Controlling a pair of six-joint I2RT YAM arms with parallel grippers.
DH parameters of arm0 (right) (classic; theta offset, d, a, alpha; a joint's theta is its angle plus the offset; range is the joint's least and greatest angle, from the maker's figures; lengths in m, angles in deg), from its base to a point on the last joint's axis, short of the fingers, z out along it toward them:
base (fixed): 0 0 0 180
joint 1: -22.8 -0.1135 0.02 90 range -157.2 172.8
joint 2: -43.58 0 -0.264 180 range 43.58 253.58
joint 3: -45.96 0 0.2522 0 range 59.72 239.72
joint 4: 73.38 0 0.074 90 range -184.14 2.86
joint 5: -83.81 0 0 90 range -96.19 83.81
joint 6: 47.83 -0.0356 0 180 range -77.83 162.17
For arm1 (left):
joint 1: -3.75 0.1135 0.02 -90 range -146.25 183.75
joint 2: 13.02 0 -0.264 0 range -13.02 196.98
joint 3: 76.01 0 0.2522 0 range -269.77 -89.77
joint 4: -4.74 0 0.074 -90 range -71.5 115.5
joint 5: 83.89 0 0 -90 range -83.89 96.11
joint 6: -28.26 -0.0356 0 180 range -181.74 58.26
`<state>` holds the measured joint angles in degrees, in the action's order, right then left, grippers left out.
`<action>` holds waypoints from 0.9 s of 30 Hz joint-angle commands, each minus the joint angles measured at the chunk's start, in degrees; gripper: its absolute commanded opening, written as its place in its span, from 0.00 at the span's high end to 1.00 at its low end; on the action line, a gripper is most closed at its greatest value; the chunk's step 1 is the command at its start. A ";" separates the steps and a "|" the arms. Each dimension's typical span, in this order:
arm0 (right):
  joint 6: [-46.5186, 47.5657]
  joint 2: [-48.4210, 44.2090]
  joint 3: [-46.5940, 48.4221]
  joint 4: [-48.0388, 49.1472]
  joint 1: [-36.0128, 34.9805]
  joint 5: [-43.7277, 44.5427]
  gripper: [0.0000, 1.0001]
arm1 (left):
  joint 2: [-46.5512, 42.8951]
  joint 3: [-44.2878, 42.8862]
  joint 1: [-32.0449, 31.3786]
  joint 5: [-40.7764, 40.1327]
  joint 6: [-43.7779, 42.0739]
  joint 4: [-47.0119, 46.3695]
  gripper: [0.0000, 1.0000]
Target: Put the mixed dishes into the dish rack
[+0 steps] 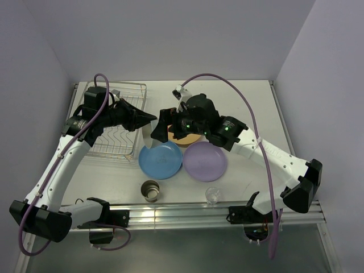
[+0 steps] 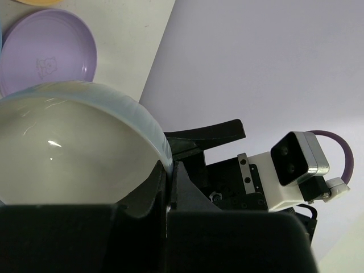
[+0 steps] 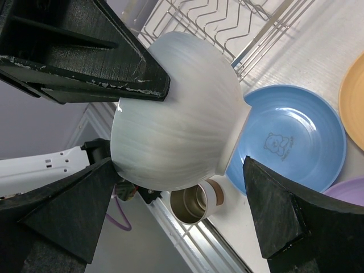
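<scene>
The dish rack [image 1: 122, 145] is sitting on the table [image 1: 256, 108] beneath the left claw [image 2: 166, 179], with its rows of wire prongs showing. The blue plate [image 1: 161, 161] is lying flat on the near side of both claws, under the held bowl's edge. A bear outline is showing in its well. The purple plate [image 1: 205, 161] is lying just beside the blue one, on the near side of the right claw [image 3: 179, 168]. The yellow-orange plate [image 3: 355, 99] is lying partly under the right claw.

The left claw is gripping the white bowl [image 3: 176, 125] by its rim, clear of the table. One finger is lying across the outer wall and the other is sitting inside. The bowl is tilting on edge, with its outer wall facing the right claw. The right claw is standing spread wide, with one finger on each side of the bowl. Contact cannot be confirmed.

The cream cup [image 1: 151, 191] is standing upright near the table's front edge, well to the near side of both claws, showing its metallic inside. The clear glass [image 1: 212, 195] is standing upright apart from the cup, in front of the purple plate.
</scene>
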<state>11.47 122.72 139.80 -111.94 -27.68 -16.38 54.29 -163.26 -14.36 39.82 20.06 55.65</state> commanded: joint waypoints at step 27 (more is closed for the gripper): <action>-1.82 2.78 2.81 1.24 -3.40 4.13 1.00 | -2.71 0.63 -0.26 2.49 -0.15 -4.54 1.00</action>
<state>8.96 125.27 140.10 -111.02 -30.48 -14.02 53.54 -162.10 -14.34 39.69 19.93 55.14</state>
